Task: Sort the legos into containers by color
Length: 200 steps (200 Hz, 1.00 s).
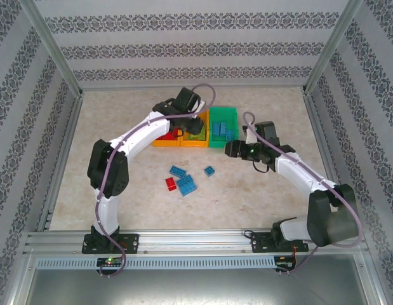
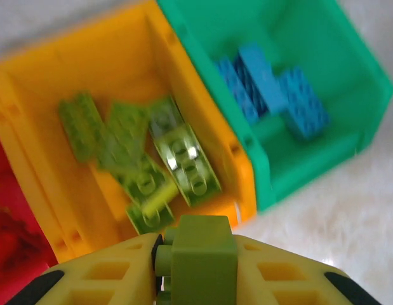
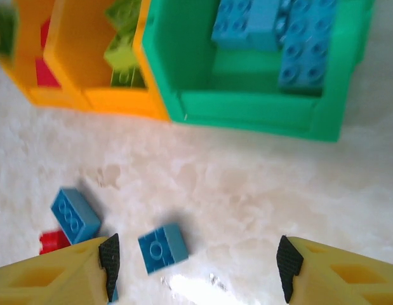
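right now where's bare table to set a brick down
Bare table left of the bins, and the near strip between loose bricks and front rail. Crowded before the bins: those bricks, right claw; left claw, holding a green brick, over the bins.

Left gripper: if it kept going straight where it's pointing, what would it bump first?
Probably the green bricks piled in the middle orange bin. The left gripper, shut on a lime brick, points down into that bin, though its height above is unclear.

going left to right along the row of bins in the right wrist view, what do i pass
first orange bin with red bricks → second orange bin with lime bricks → green bin with blue bricks
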{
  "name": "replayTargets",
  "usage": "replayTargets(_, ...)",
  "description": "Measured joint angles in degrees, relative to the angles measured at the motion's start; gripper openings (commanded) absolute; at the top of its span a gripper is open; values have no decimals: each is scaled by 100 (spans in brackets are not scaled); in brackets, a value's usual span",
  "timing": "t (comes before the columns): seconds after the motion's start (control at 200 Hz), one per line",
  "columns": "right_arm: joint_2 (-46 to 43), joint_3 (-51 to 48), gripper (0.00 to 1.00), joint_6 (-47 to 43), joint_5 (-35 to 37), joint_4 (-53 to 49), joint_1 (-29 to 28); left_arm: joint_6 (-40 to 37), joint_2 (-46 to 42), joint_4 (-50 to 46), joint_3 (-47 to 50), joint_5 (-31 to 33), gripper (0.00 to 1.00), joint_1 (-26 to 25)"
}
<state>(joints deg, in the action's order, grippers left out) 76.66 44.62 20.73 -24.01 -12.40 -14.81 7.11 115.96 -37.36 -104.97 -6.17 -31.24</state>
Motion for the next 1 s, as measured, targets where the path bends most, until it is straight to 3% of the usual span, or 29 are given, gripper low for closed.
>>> replayTargets(0.23, -20, -385, 76, -516, 448, -2, -870, 306, 1132, -210, -1263, 4, 40, 201)
replayTargets(0.395, 232, -387, 79, -715, 647, 2, -1316, 527, 1768, -487, -1886, 107, 56, 219)
replayTargets(0.495, 507, -319, 81, -837, 787, -44, -1600, 713, 1829, -579, -1915, 149, 60, 238)
replayTargets(0.689, 975, -20, 83, -1064, 968, -114, -2011, 1071, 1399, -323, -1167, 127, 79, 249)
replayTargets(0.729, 1049, 37, 83, -1097, 988, -120, -2039, 1152, 1222, -251, -894, 98, 86, 249)
replayTargets(0.764, 1093, 81, 83, -1130, 1012, -131, -2068, 1207, 1073, -184, -702, 63, 100, 249)
replayTargets(0.999, 1534, 557, 78, -1325, 1252, -289, -2149, 1464, 81, 234, 197, -133, 100, 249)
